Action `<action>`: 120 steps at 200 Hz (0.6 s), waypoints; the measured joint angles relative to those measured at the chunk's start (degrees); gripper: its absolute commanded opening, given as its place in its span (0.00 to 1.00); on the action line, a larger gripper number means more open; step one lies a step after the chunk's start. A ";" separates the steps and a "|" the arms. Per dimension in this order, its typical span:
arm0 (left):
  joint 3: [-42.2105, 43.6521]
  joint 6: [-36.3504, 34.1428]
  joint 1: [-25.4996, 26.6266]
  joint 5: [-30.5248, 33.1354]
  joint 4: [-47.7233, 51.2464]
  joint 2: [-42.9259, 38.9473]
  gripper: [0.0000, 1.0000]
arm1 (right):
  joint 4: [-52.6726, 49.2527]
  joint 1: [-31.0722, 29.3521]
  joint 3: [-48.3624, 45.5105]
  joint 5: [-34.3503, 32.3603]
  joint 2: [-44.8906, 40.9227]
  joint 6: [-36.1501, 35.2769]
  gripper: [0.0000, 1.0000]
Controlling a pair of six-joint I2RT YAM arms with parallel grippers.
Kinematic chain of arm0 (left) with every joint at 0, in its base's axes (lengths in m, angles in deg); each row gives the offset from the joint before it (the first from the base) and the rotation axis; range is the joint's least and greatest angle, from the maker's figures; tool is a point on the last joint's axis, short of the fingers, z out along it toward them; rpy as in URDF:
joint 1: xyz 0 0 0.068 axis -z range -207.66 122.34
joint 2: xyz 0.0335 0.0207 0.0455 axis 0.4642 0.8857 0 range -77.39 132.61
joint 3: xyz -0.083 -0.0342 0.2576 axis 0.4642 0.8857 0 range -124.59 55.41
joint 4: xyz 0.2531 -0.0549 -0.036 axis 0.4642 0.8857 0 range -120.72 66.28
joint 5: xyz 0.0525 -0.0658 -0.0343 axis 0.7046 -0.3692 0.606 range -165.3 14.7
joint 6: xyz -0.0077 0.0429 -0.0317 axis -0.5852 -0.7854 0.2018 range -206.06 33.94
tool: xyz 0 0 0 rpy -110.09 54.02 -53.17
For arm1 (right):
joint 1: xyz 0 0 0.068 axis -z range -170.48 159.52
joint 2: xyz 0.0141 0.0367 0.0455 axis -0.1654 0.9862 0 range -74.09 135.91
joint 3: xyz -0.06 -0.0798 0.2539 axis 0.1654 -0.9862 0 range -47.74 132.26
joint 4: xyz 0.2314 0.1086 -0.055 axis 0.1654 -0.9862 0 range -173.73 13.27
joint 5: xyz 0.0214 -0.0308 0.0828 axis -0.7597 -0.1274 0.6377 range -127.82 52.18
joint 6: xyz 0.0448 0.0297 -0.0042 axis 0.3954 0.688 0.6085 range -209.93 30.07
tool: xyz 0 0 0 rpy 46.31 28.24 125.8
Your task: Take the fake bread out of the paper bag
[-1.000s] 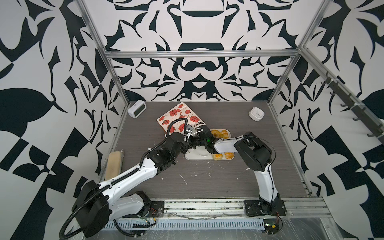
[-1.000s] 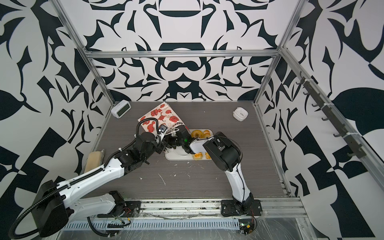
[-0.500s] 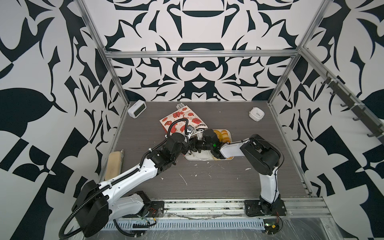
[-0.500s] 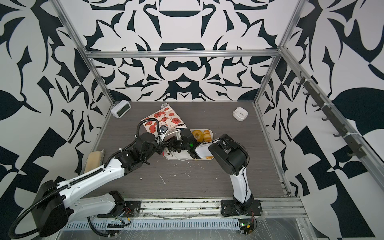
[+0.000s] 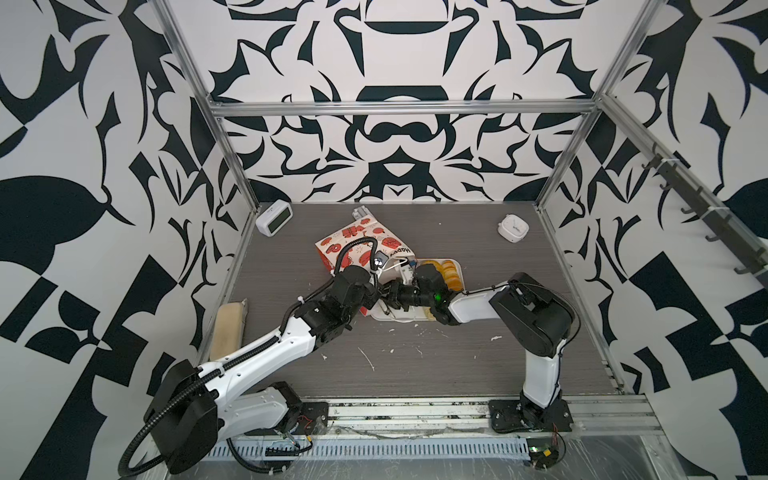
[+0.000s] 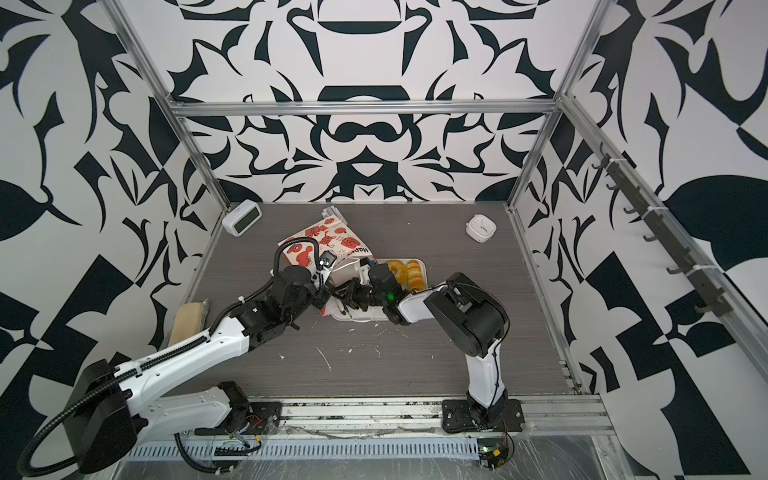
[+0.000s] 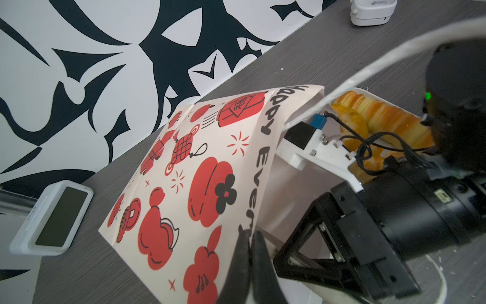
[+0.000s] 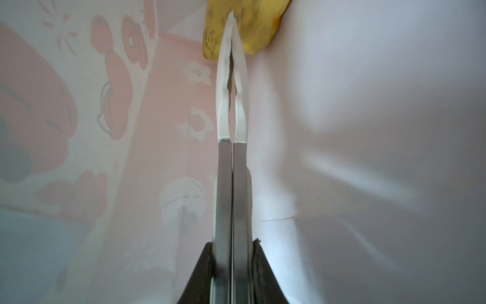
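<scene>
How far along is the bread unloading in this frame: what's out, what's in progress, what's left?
Done: several glossy golden toy pastries lie on the white rectangular tray; the count is partly hidden. In hand: the left gripper pinches the rim of the white paper gift bag, which lies on its side. The right gripper, fingers shut, reaches a yellow pastry deep inside. Left: pulling that one out; no grip is evident.

Finishes as observed.
Paper bag [image 7: 184, 184] was matt printed paper; fake bread [image 7: 381, 115] was glossy, plastic-looking; right gripper [image 8: 232, 18] showed smooth bare metal; table [image 5: 457, 353] was matt grey with wood grain.
</scene>
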 measured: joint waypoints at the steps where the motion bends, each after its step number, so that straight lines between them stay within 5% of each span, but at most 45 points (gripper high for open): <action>1: 0.00 0.00 0.00 0.00 -0.02 0.00 0.00 | 0.00 0.00 0.00 0.00 0.00 0.04 0.08; 29: 0.00 -0.15 0.00 0.00 -0.02 0.00 0.00 | 0.11 0.37 -0.35 0.04 0.00 0.11 0.21; 120: 0.13 -0.37 0.00 -0.07 0.00 0.00 0.00 | -0.07 1.51 -0.94 0.09 0.00 0.09 0.35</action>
